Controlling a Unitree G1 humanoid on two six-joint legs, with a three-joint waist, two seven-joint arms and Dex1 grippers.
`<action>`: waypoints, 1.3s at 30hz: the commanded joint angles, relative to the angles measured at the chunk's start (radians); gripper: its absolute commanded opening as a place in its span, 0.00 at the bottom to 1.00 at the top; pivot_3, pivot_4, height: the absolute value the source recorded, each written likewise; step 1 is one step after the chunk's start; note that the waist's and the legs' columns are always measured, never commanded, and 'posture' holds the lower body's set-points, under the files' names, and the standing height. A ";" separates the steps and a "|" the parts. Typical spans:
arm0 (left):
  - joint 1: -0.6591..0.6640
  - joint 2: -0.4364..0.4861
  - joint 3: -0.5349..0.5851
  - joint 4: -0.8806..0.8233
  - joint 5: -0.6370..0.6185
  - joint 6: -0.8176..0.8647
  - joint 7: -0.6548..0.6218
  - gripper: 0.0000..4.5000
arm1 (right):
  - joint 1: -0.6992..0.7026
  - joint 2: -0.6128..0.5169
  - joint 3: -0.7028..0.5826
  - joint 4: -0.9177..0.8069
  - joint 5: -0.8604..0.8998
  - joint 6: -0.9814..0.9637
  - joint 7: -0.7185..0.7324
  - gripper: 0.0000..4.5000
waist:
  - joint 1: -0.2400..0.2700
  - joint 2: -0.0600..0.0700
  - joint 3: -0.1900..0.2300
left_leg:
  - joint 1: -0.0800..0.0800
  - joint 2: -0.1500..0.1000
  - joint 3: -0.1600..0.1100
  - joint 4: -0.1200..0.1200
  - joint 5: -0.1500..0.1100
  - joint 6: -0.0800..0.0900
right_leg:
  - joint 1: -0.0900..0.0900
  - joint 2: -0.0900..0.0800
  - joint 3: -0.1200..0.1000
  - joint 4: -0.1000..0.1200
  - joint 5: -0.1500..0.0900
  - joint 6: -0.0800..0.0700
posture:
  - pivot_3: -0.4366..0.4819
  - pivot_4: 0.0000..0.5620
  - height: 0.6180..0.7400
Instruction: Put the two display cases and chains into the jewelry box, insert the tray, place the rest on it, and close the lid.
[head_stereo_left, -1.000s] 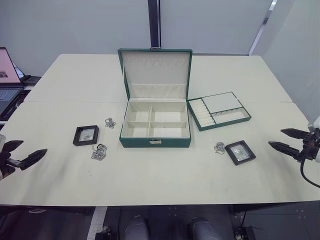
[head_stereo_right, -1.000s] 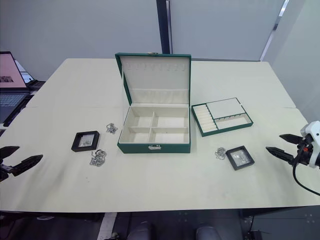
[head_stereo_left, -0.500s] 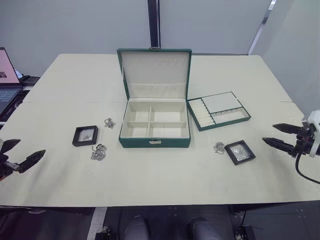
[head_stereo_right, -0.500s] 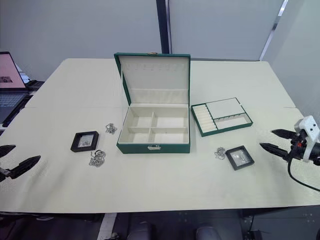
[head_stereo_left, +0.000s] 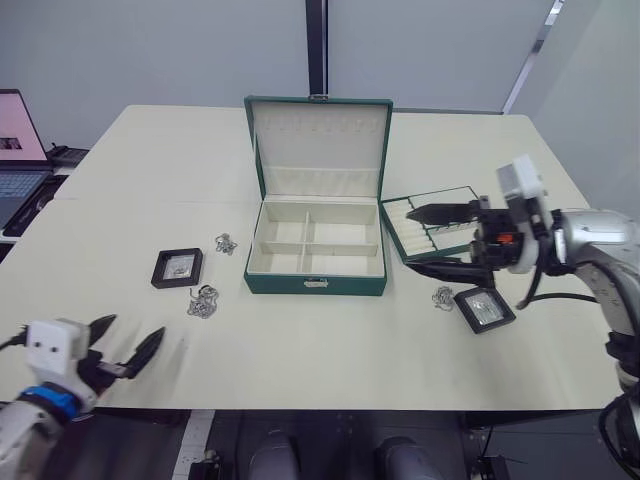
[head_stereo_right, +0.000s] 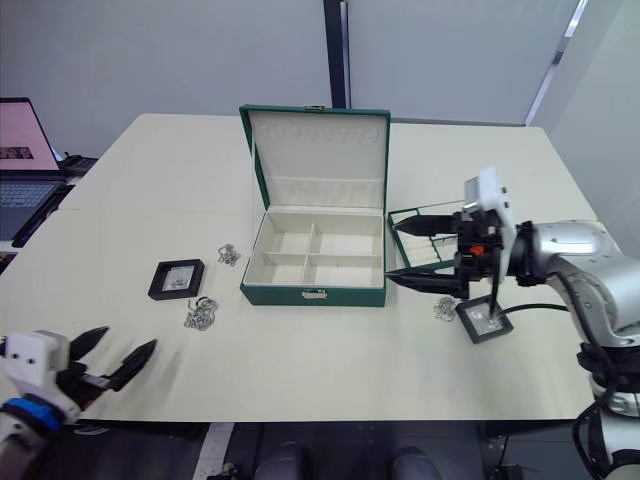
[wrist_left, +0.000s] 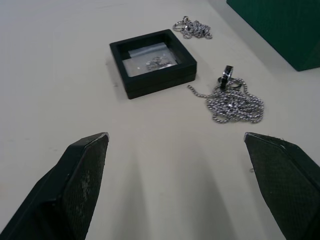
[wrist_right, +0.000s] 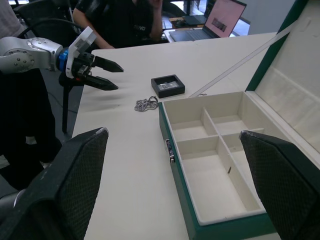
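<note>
The table (head_stereo_left: 300, 350) carries everything; the jewelry box (head_stereo_left: 316, 255) stands open between the two grippers, its lid (head_stereo_left: 320, 145) upright behind it and its four cream compartments empty; it looks rigid and needs no handling until the lid has to come down, by its top edge. The tray (head_stereo_left: 455, 200) lies just beyond the right gripper (head_stereo_left: 428, 240), partly behind its fingers, which are spread wide and hold nothing, poised over the table between the box and the tray; the tray seems light and stiff, best taken by a long rim so that it stays level. One display case (head_stereo_left: 484, 308) sits just below and outward of that gripper, with a chain (head_stereo_left: 440, 296) touching or nearly touching its inner corner. The left gripper (head_stereo_left: 122, 352) hangs at the near table edge, fingers apart and empty; ahead of it lie the other display case (wrist_left: 152, 62), a chain with a dark ring (wrist_left: 232, 102) just beside it, and a smaller chain (wrist_left: 192, 28) further on, near the box. The cases look hard, smooth and probably slippery; gripping across two opposite sides should serve; the chains are limp and will sag, so pinch each clump at its thickest part.
</note>
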 joint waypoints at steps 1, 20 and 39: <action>-0.013 -0.076 -0.070 -0.084 0.050 -0.014 0.125 1.00 | -0.022 0.025 0.056 -0.008 -0.074 -0.061 -0.008 0.99 | -0.001 -0.001 0.000 | 0.000 0.000 0.000 0.000 0.000 0.000 | 0.000 0.000 0.000 0.000 0.000 0.000 | 0.48 0.27 1.00; -0.106 0.194 0.020 -0.024 -0.066 -0.004 -0.063 1.00 | -0.075 0.071 0.076 0.058 -0.115 -0.096 0.062 0.99 | -0.003 -0.001 0.001 | 0.001 0.002 0.000 0.000 0.002 -0.003 | -0.001 0.003 0.000 0.001 -0.001 -0.001 | 0.48 0.27 1.00; -0.886 0.581 -0.494 1.026 0.238 -0.323 -0.795 1.00 | 0.029 -0.006 0.004 -0.065 -0.108 -0.090 0.012 0.99 | -0.006 0.000 0.003 | -0.009 0.003 0.003 0.000 0.003 -0.004 | -0.017 0.004 0.001 0.009 -0.001 -0.002 | 0.48 0.27 1.00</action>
